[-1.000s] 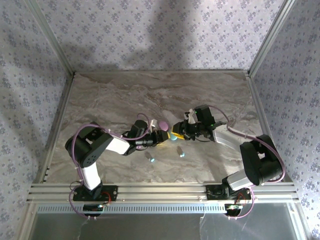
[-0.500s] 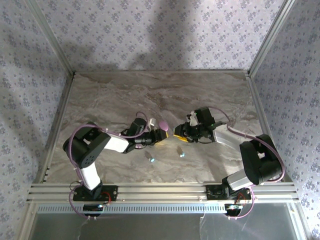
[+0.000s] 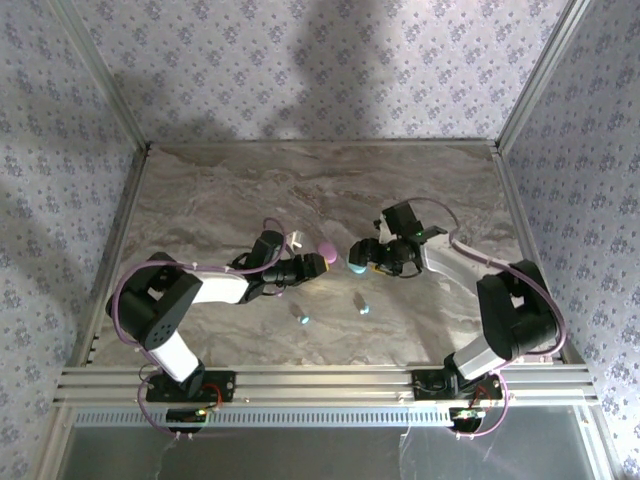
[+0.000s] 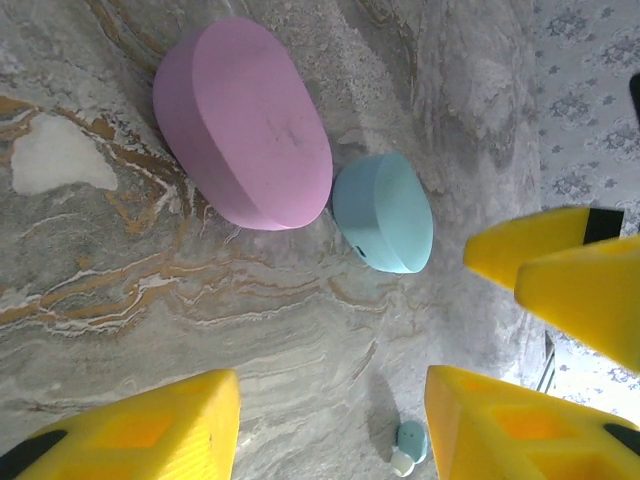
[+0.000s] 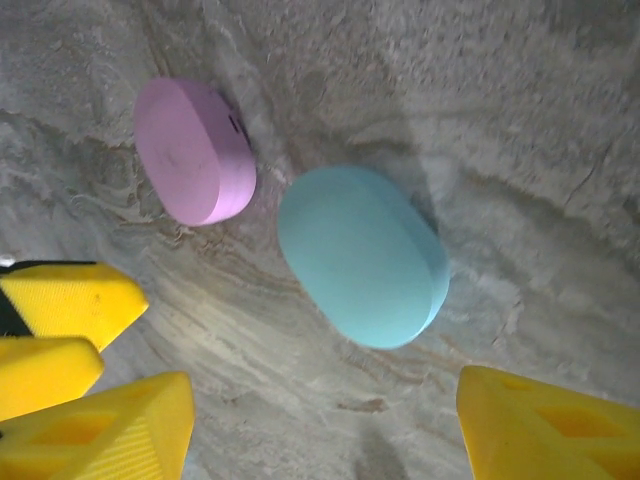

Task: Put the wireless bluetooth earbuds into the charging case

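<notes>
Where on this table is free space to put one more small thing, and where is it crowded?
Bare: the far half of the table, from the pink case to the back wall. Crowded: the middle, where the left end effector and right end effector meet at the pink case and teal case; a left earbud and right earbud lie nearer.

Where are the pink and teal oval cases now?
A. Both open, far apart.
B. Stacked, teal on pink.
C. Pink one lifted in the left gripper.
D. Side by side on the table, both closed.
D: the pink case and the teal case lie next to each other on the table, lids shut, nothing gripping them.
</notes>
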`<state>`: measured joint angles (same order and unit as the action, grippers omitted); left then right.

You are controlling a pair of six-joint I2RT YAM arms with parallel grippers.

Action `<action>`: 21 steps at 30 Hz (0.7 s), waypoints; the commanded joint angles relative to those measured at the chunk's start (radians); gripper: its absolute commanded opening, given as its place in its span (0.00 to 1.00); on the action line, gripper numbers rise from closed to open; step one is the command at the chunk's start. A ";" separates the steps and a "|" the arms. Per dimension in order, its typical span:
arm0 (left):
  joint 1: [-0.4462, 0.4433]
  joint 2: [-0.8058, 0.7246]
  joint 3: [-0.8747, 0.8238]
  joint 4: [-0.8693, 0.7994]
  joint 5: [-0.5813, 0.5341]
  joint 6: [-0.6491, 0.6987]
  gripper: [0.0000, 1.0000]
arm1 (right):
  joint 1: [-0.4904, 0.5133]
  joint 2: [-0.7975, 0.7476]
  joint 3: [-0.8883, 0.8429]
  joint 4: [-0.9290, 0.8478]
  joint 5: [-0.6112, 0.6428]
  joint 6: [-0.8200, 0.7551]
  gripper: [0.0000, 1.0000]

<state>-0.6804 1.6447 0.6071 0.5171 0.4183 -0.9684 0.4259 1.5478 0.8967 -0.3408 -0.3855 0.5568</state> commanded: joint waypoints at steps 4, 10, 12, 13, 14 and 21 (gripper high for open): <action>0.004 -0.034 -0.001 -0.026 -0.012 0.022 0.54 | 0.017 0.116 0.093 -0.061 0.021 -0.105 0.73; 0.007 -0.050 -0.015 -0.032 -0.019 0.025 0.55 | 0.085 0.133 0.104 -0.058 0.009 -0.100 0.71; 0.007 -0.057 -0.019 -0.032 -0.020 0.026 0.55 | 0.108 0.126 0.096 -0.051 0.003 -0.085 0.71; 0.007 -0.060 -0.021 -0.035 -0.022 0.028 0.55 | 0.120 0.124 0.091 -0.043 -0.003 -0.078 0.70; 0.007 -0.063 -0.023 -0.037 -0.023 0.029 0.55 | 0.131 0.122 0.088 -0.032 -0.012 -0.073 0.70; 0.018 -0.103 -0.043 -0.047 -0.041 0.041 0.55 | 0.183 0.151 0.113 0.051 -0.074 -0.041 0.70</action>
<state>-0.6704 1.5856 0.5751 0.4850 0.3962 -0.9504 0.5938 1.6817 0.9764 -0.3271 -0.4091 0.4950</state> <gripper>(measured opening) 0.553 0.705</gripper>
